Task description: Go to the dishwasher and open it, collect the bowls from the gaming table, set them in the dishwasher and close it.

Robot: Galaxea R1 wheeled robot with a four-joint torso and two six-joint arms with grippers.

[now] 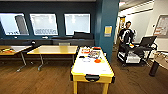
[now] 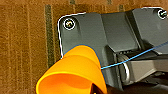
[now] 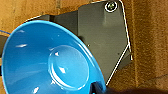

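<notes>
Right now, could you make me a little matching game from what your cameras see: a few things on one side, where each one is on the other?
Things:
1. orange bowl
2. blue bowl
3. game boxes
4. person

Places:
A. by the cart, in the corridor to the right
B. close up at the right wrist camera, above the wood floor
C. on the far end of the gaming table
D. close up at the left wrist camera, beside the dark plate

Pairs: 1-D, 2-B, 3-C, 4-A
</notes>
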